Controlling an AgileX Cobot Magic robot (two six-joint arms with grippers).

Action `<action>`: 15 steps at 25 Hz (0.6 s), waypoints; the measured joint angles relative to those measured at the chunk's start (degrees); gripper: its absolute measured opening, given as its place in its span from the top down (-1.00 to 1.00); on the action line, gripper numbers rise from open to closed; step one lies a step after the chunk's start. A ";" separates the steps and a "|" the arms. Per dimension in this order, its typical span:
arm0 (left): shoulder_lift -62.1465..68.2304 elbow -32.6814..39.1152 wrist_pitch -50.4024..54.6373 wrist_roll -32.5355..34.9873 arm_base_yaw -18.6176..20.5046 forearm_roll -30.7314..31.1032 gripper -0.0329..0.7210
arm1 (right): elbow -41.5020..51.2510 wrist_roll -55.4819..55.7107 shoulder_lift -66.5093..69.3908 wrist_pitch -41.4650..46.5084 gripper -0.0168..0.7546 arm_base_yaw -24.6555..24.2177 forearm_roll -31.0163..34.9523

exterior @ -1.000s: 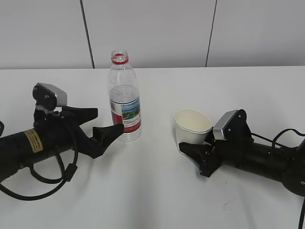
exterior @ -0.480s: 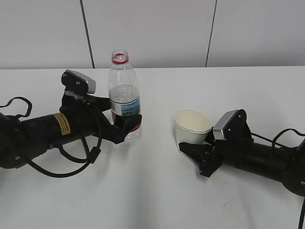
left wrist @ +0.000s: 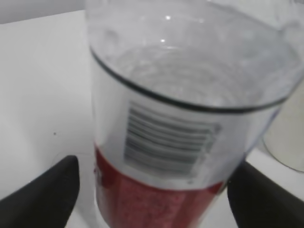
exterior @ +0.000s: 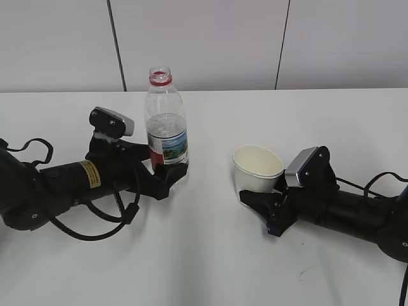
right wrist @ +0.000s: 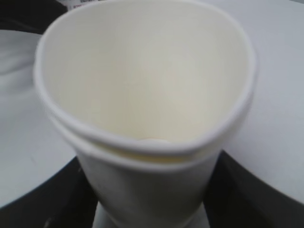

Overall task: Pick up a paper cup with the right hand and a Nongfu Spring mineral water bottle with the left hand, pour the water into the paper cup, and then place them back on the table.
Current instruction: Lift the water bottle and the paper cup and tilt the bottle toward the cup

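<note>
Left hand [exterior: 167,173]: black arm with yellow label, lying low across the left of the exterior frame, grey camera block on top; its two black fingers [left wrist: 45,194] stand either side of the lower part of the Nongfu Spring mineral water bottle [exterior: 166,129], one at each bottom corner of the left wrist frame, with the bottle between them; whether the pads press the plastic or only flank it cannot be told. Bottle: upright on the table [exterior: 210,255], left of centre in the exterior frame, uncapped, red neck ring, red-and-white label with landscape picture; barcode and red band fill the centre of the left wrist frame. Water [exterior: 165,125]: clear, level showing as a line in the upper body of the bottle, just above the label. Right hand [exterior: 259,199]: black arm without yellow marking, entering from the lower right of the exterior frame, grey block on top; closed on the base of the paper cup [exterior: 257,168], dark fingers [right wrist: 247,190] visible at both lower corners of the right wrist frame against the cup wall. Paper cup: cream-white, rolled rim, right of centre in the exterior frame, tilted slightly, rim squeezed out of round in the right wrist frame; interior appears dry. Cup and bottle stand well apart. Background: white wall panels with dark seams across the top of the exterior frame.
</note>
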 joint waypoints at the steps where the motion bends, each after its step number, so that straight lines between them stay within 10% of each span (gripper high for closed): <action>1: 0.00 -0.21 0.00 0.00 0.00 -0.05 -0.57 | 0.00 0.00 0.00 0.00 -0.18 0.00 0.00; 15: 0.06 -0.71 -0.32 1.08 -0.06 -1.68 -0.03 | 0.00 0.00 0.00 0.00 -0.18 0.00 0.00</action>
